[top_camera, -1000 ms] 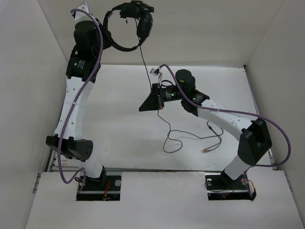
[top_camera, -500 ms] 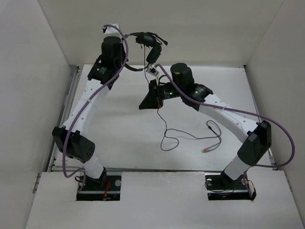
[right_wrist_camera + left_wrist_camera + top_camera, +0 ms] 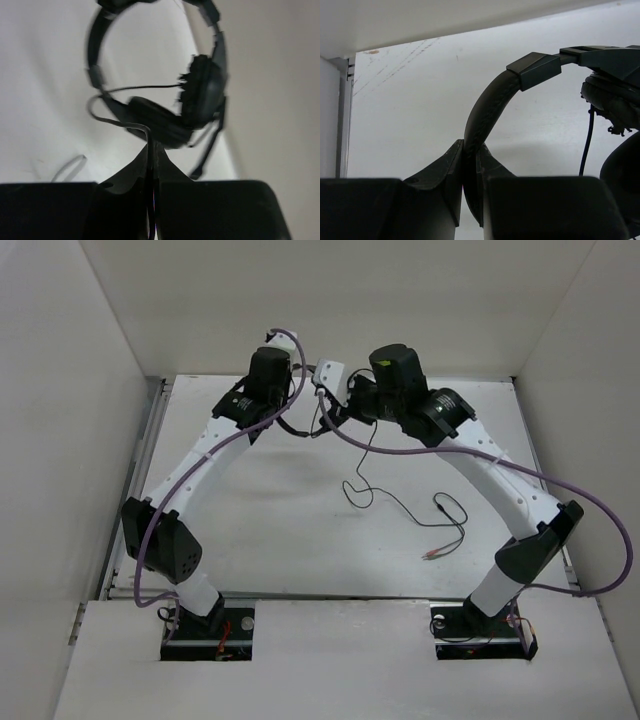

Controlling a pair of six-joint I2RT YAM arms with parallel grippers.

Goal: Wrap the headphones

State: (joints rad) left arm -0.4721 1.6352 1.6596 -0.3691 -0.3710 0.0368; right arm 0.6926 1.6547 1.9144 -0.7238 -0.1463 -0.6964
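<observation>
The black headphones (image 3: 300,428) hang between the two wrists at the back middle of the table. My left gripper (image 3: 470,150) is shut on the padded headband (image 3: 490,100); one earcup (image 3: 612,102) hangs to its right. My right gripper (image 3: 151,146) is shut on the thin black cable (image 3: 120,120), just below the earcups (image 3: 200,95). In the top view the left gripper (image 3: 288,420) and right gripper (image 3: 335,408) are close together. The cable (image 3: 400,508) trails across the table to the pink and green plugs (image 3: 432,554).
White walls close in the table (image 3: 250,530) at the back and on both sides. A metal rail (image 3: 150,440) runs along the left edge. Thick purple robot cables (image 3: 590,510) loop off both arms.
My left arm has brought the headphones down from high at the back to between the wrists. My right gripper has moved back and up to them, pulling the cable's slack along.
</observation>
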